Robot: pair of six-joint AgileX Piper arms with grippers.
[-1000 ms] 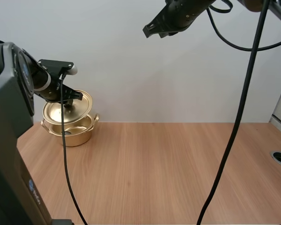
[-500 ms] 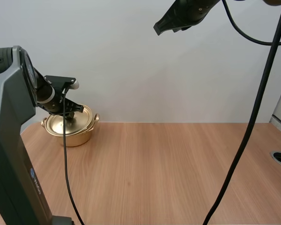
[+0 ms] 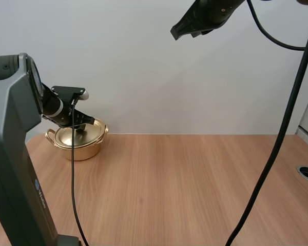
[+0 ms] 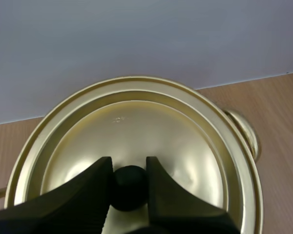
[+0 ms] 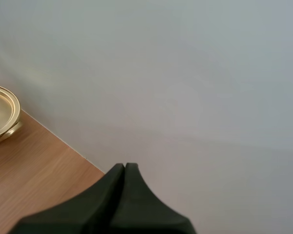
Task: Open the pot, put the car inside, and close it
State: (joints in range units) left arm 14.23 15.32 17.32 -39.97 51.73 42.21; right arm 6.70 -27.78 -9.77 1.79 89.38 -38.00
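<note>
My pot [image 3: 83,150] is shiny gold all over. Its lid [image 4: 136,122] is the same gold, with a black knob [image 4: 129,190]. My left gripper [image 4: 128,166] and right gripper [image 5: 124,168] are plain black. The table [image 3: 185,189] is light brown with fine wood grain.

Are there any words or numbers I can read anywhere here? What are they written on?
No text here can be read.
Round blue mark with tiny letters under it, on the grey left arm: too small to read.
Pot: no writing.
Lid: a small stamped mark, too faint to read.
Table: no writing.
</note>
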